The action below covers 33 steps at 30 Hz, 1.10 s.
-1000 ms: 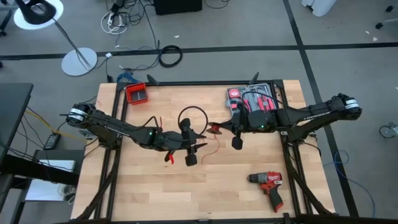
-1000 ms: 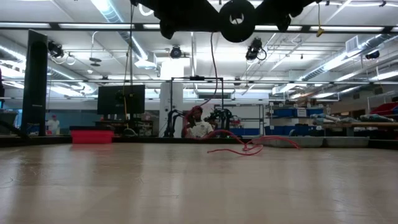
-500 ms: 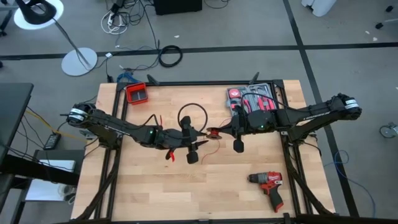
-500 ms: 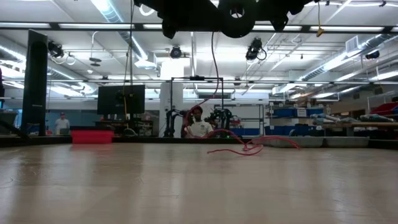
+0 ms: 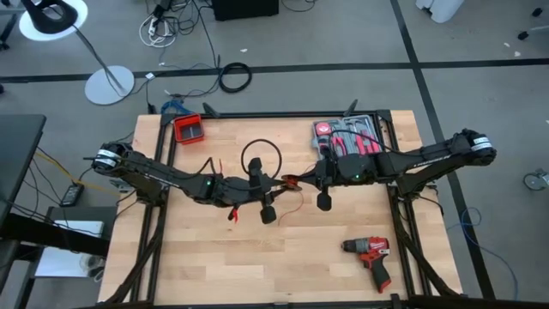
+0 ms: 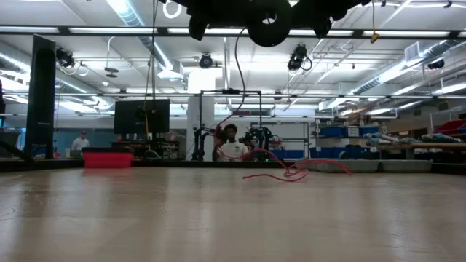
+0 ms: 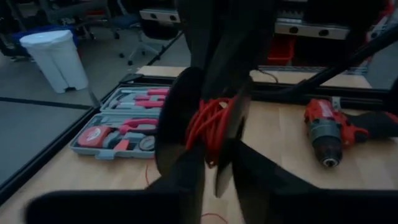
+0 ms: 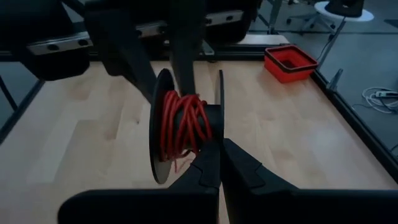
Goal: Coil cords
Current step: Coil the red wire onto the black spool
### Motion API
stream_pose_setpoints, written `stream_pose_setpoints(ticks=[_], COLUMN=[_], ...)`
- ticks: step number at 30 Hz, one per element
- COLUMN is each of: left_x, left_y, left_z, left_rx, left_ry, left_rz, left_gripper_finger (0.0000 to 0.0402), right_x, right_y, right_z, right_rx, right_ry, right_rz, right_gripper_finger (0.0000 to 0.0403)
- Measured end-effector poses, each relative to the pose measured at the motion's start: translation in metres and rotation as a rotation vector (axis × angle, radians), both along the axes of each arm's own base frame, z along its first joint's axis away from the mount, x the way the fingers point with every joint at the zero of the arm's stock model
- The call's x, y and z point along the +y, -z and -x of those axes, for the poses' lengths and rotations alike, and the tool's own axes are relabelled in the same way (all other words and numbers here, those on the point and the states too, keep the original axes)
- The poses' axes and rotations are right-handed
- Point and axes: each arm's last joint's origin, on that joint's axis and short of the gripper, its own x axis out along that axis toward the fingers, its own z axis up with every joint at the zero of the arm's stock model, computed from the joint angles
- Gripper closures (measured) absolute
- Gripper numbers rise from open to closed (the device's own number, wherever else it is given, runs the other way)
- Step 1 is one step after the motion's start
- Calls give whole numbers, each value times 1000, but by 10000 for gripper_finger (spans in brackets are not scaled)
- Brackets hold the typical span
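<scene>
Cords [image 5: 292,182] — above wooden table [image 5: 214,257].

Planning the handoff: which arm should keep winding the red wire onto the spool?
Left, probably. The right end effector is shut on the spool, steadying it mid-table. The left end effector sits right beside the spool and the loose wire, so it seems freer to feed it.

Red drill [image 5: 369,255] nr table front-right, tool case [image 5: 347,137] back-right, red bin [image 5: 189,129] back-left.
</scene>
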Motion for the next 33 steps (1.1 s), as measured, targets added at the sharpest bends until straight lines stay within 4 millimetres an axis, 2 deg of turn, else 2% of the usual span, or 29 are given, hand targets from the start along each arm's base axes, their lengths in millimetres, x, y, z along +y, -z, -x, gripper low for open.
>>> stream_pose_setpoints(ticks=[3, 8, 15, 19, 24, 27, 30, 33], left_x=[1, 0, 0, 2, 1, 0, 2, 6], left_y=[2, 2, 1, 1, -1, -3, -8, -14], left_z=[1, 1, 1, 1, 1, 1, 3, 5], left_rx=[21, 27, 21, 35, 28, 16, 3, -13], left_ry=[-16, -25, -21, -38, -5, 77, 145, 159], left_rz=[-9, -13, -18, -37, -36, -33, -34, -33], left_gripper_finger=[383, 393, 395, 396, 398, 398, 398, 398], right_x=[0, 1, 5, 3, 2, 4, 7, 11], right_y=[1, 0, -7, -24, -37, -20, 17, 50], right_z=[-1, -1, 6, 31, 62, 64, 56, 47], right_rx=[2, -3, -28, -57, -65, 10, 39, -34], right_ry=[6, -6, -36, -48, -16, 29, 31, 15], right_rz=[3, 2, 21, 13, -68, -65, -54, -72], right_gripper_finger=[402, 382, 313, 285, 277, 281, 284, 284])
